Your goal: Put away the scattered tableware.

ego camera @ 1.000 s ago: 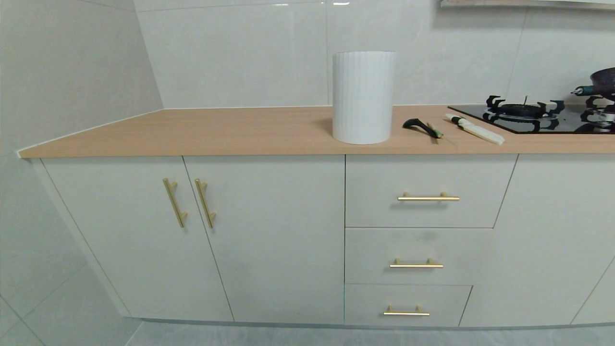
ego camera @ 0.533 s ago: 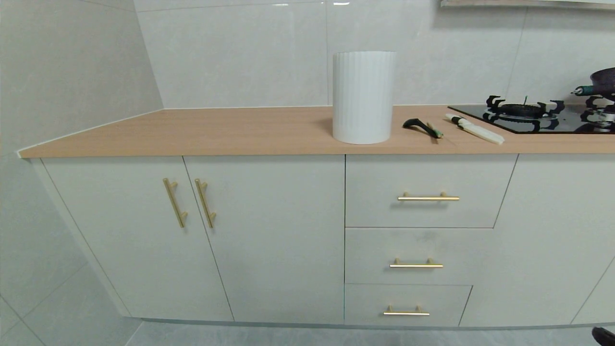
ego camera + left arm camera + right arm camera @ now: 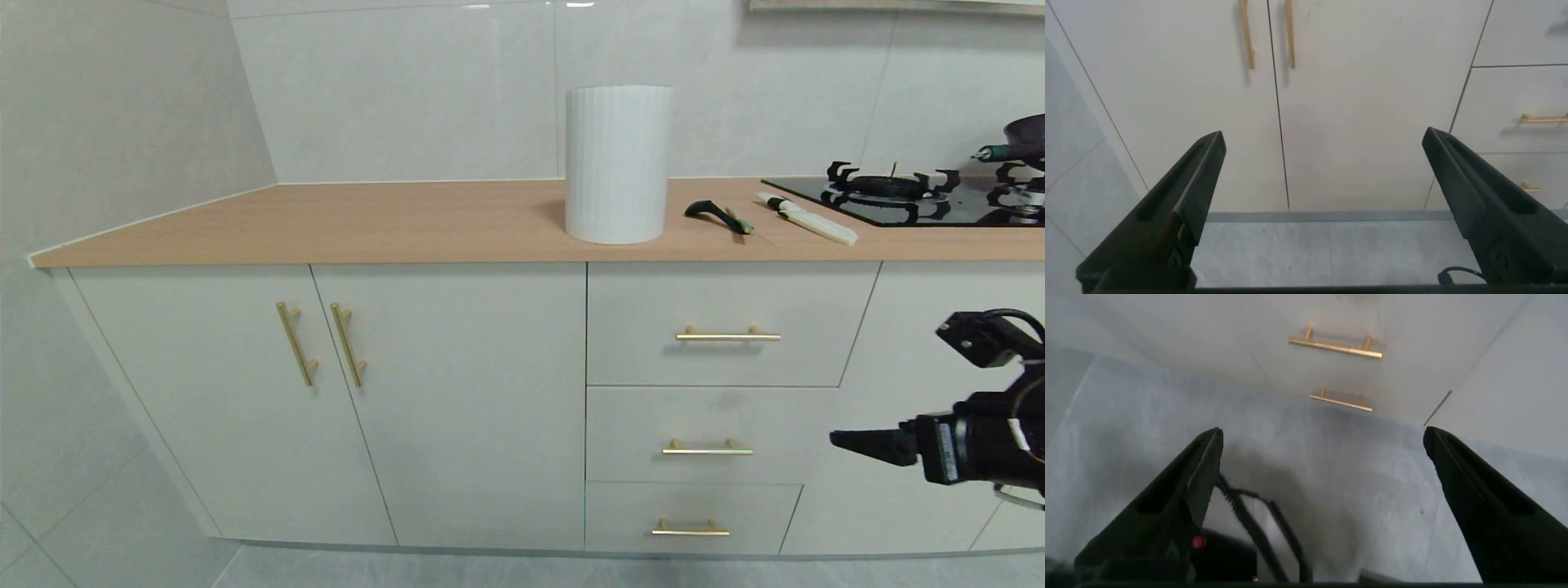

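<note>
Left gripper [image 3: 1323,143] and right gripper [image 3: 1320,441] stood spread; the right likely needed to reach the drawers, then take the middle one across its handle.

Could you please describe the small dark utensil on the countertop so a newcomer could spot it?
On the wooden countertop stands a tall white ribbed container. Two utensils lie between it and the black hob; yours is the dark utensil nearer the container. It is short, curved and dark, while the pale utensil beside it is long and straight.
</note>
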Robot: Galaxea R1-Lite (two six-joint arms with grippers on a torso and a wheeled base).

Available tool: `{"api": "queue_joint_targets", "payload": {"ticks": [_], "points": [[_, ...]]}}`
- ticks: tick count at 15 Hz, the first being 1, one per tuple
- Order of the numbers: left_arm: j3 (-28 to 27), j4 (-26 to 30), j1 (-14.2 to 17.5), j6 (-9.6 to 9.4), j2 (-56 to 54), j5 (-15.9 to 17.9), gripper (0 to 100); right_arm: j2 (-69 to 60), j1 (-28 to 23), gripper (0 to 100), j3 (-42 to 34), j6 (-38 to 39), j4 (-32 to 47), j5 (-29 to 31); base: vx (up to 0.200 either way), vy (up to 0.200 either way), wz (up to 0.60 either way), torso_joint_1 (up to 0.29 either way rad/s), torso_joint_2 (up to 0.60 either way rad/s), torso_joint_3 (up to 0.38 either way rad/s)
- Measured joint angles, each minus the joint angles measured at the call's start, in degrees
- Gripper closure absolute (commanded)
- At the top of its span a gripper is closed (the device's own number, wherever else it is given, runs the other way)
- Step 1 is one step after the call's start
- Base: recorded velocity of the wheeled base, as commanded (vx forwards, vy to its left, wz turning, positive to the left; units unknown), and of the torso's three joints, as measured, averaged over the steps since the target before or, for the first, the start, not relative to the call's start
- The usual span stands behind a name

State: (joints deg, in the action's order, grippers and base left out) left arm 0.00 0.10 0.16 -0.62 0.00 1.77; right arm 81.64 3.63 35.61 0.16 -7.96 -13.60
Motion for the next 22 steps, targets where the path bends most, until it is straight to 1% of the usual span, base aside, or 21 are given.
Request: {"api": "queue_joint_targets", "payload": {"ticks": [4, 6, 8, 10, 11, 13, 17, 22], "points": [[0.0, 0.0, 0.0, 0.00, 0.0, 0.0, 0, 17.8, 0.3, 0, 5.5, 0.0, -7.0, 1.6, 0.000, 0.000, 0.00, 0.000, 0.00, 0.000], [0.0, 0.0, 0.0, 0.00, 0.0, 0.0, 0, 26.1, 1.2, 0, 6.8, 0.2, -12.7, 3.6, 0.000, 0.000, 0.00, 0.000, 0.00, 0.000], [0.0, 0.0, 0.0, 0.00, 0.0, 0.0, 0, 35.0, 2.9, 0, 7.5, 0.7, -22.3, 7.8, 0.000, 0.000, 0.00, 0.000, 0.00, 0.000], [0.0, 0.0, 0.0, 0.00, 0.0, 0.0, 0, 43.4, 4.9, 0, 7.9, 2.7, -34.0, 13.1, 0.000, 0.000, 0.00, 0.000, 0.00, 0.000], [0.0, 0.0, 0.0, 0.00, 0.0, 0.0, 0, 47.0, 5.6, 0, 8.5, 3.6, -37.8, 15.1, 0.000, 0.000, 0.00, 0.000, 0.00, 0.000], [0.0, 0.0, 0.0, 0.00, 0.0, 0.0, 0, 51.8, 6.4, 0, 10.5, 5.1, -39.4, 17.9, 0.000, 0.000, 0.00, 0.000, 0.00, 0.000], [0.0, 0.0, 0.0, 0.02, 0.0, 0.0, 0, 56.1, 6.8, 0, 14.0, 9.7, -40.2, 19.1, 0.000, 0.000, 0.00, 0.000, 0.00, 0.000], [0.0, 0.0, 0.0, 0.00, 0.0, 0.0, 0, 58.9, 7.7, 0, 17.3, 10.4, -40.3, 24.3, 0.000, 0.000, 0.00, 0.000, 0.00, 0.000]]}}
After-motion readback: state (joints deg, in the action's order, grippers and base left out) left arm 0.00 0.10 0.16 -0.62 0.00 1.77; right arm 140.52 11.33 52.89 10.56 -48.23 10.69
